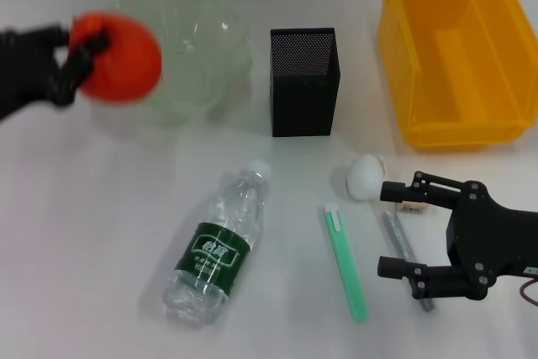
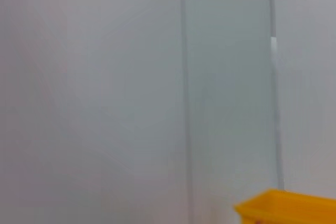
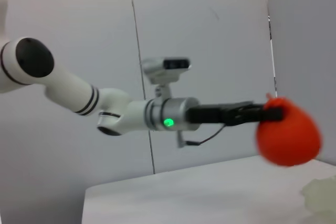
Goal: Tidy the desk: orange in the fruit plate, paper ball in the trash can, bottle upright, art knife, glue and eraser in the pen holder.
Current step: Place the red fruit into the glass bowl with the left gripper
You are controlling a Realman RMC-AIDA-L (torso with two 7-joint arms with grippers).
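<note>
Red-orange and round, the orange [image 1: 120,57] hung clamped in our left gripper [image 1: 82,50], raised over the nine o'clock rim of the fruit plate [image 1: 202,48]. Our right gripper [image 1: 397,226] hovered at four o'clock above the table [image 1: 101,233], jaws spread wide, beside the paper ball [image 1: 366,176]. The bottle [image 1: 218,243] lay flat at six o'clock.

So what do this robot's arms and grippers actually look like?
The left arm is glossy white tubing with black joint caps and rings, a silver wrist with a green light, and a thin dangling cable. Both the left gripper and right gripper are matt black, with slim linkage fingers.
</note>
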